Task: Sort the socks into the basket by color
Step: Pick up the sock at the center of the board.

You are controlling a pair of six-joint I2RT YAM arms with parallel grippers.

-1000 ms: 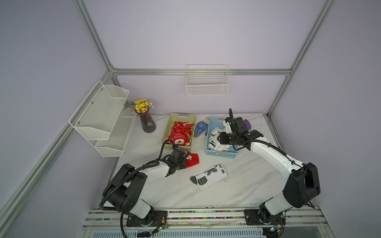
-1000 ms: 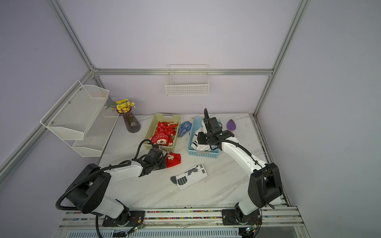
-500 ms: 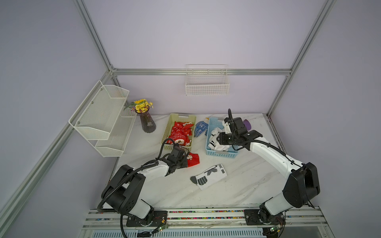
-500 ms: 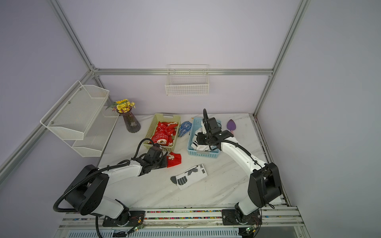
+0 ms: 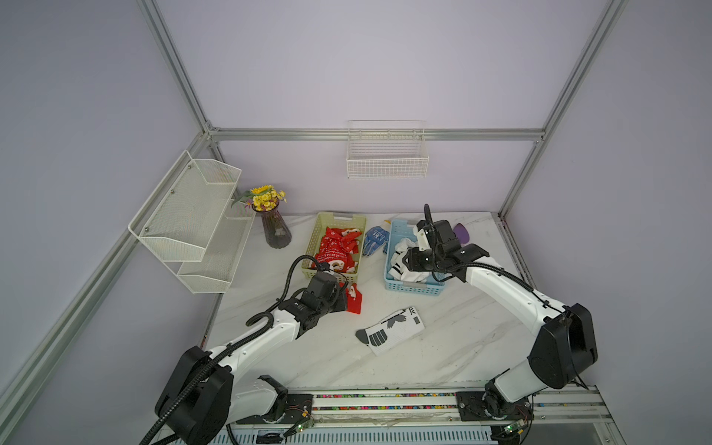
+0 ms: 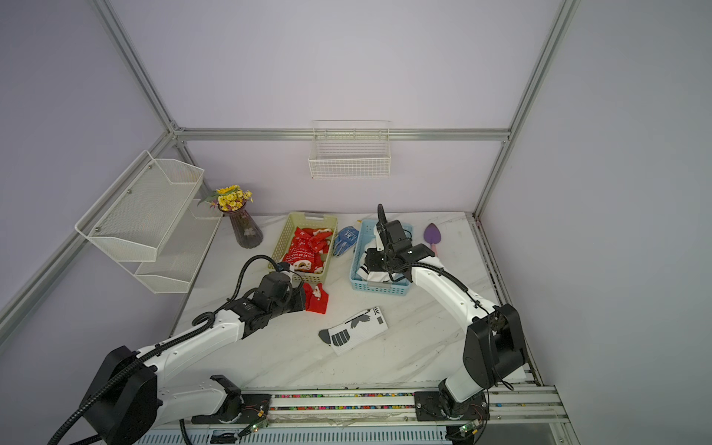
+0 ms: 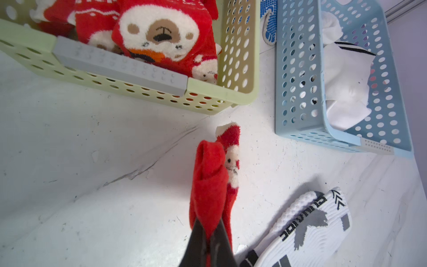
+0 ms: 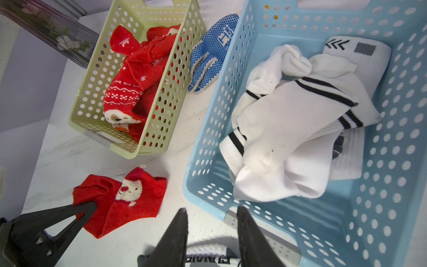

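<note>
On my feed the left gripper is pressed together on one edge of a red sock with a Santa figure, and the fabric is bunched between its black fingers. In both top views that sock sits low over the marble table, just in front of the green basket and clear of its wall. It is lifted off the surface. The green basket holds a heap of red socks. To its right stands the blue basket, with white socks bearing black stripes piled inside. A blue glove lies on the table between the two baskets. My right gripper hangs over the near end of the blue basket, its jaws spread with nothing between them. A white sock with black and grey marks lies flat on the table in front of the blue basket, apart from both grippers. A vase of yellow flowers stands at the back, left of the green basket.
</note>
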